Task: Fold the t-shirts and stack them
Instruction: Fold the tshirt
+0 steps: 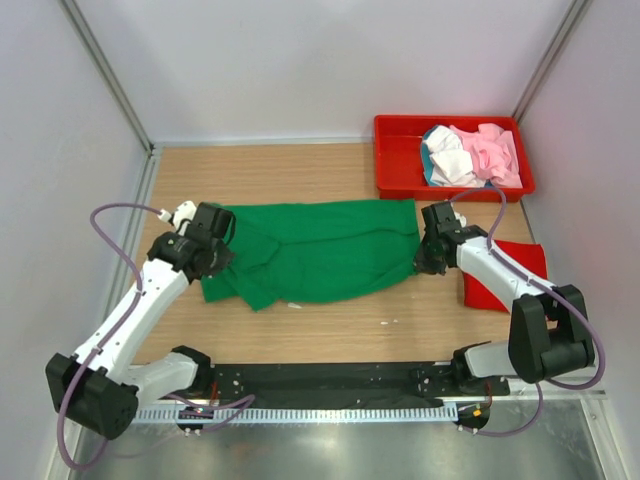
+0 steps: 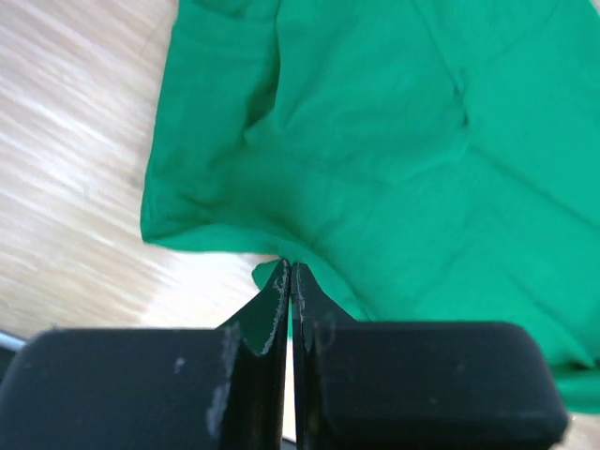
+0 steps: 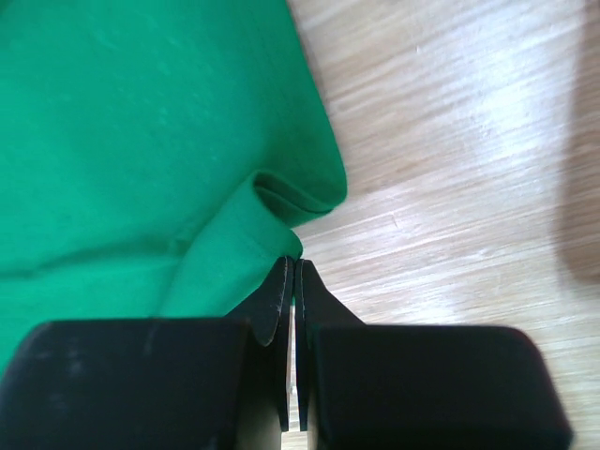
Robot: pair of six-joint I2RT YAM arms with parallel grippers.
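A bright green t-shirt [image 1: 320, 250] lies spread across the middle of the table, its lower left part bunched in folds. My left gripper [image 1: 224, 256] is at its left edge, shut on a pinch of the green cloth [image 2: 375, 159] at the fingertips [image 2: 289, 268]. My right gripper [image 1: 423, 264] is at the shirt's right lower corner, shut with the hem of the green t-shirt [image 3: 141, 141] at its tips [image 3: 293, 263]. A red t-shirt [image 1: 485, 291] lies folded at the right, partly under my right arm.
A red plastic tray [image 1: 398, 165] stands at the back right with a heap of pink [image 1: 495, 150], white [image 1: 450, 162] and teal [image 1: 428, 166] shirts. Grey walls close in the table on the left, back and right.
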